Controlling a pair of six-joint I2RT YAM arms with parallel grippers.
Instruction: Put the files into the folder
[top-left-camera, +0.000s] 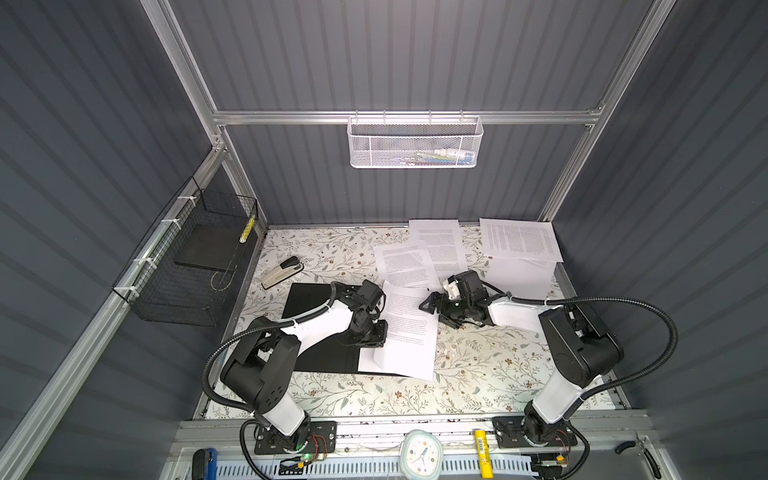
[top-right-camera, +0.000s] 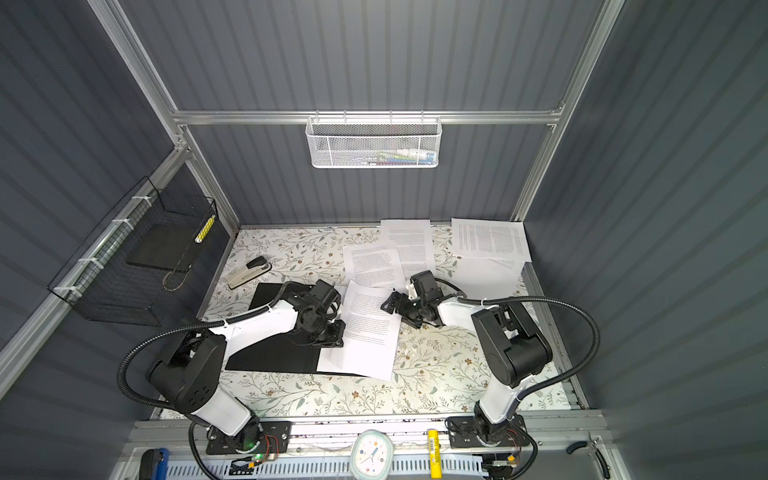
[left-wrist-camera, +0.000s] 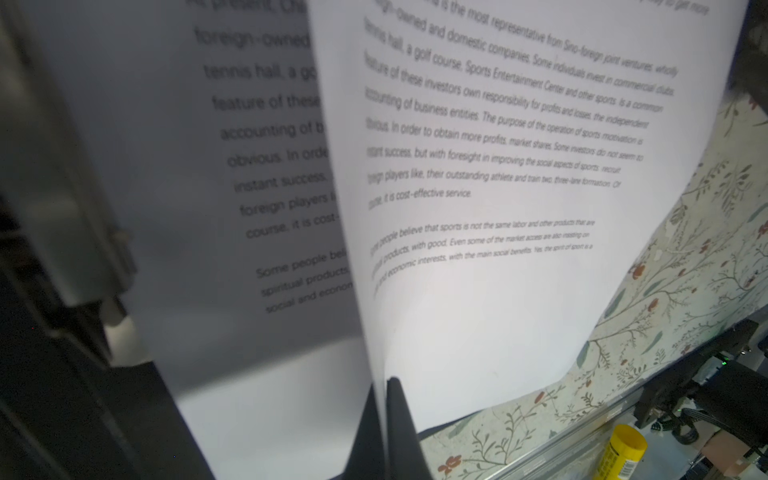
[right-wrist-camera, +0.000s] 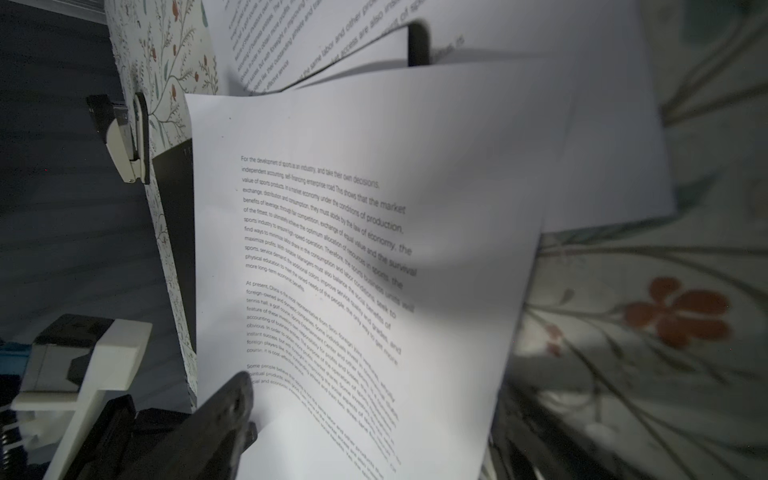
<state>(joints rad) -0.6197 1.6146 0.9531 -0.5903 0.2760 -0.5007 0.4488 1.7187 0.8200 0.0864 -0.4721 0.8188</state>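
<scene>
Left wrist view has the left claw (left-wrist-camera: 386, 399) shut tight on the edge of one printed sheet (left-wrist-camera: 498, 208), which curls up from the pinch over a second sheet (left-wrist-camera: 232, 166) lying flat beneath. In both top views the pinched sheet sits at the centre of the frame, partly on the black inside of the open folder (top-left-camera: 316, 303) and skewed so its right side hangs over the flowered table (top-left-camera: 498, 365). The right claw (top-left-camera: 436, 313) stands wide open just beside the sheet's upper right edge, holding nothing that I can see; whether a finger touches the paper I cannot tell. The rest of the files (top-left-camera: 519, 243) lie scattered at the upper right of the table, the nearest reaching the folder's top edge; a stapler (top-left-camera: 282, 272) rests near the folder's upper left corner.

To my eye the step is squaring this sheet onto the folder; I'd drag it leftward low and slow, with the pinch near the edge so the paper doesn't crease, and let the open claw steady the far edge; pull too sharply and the second sheet may shift with it.
</scene>
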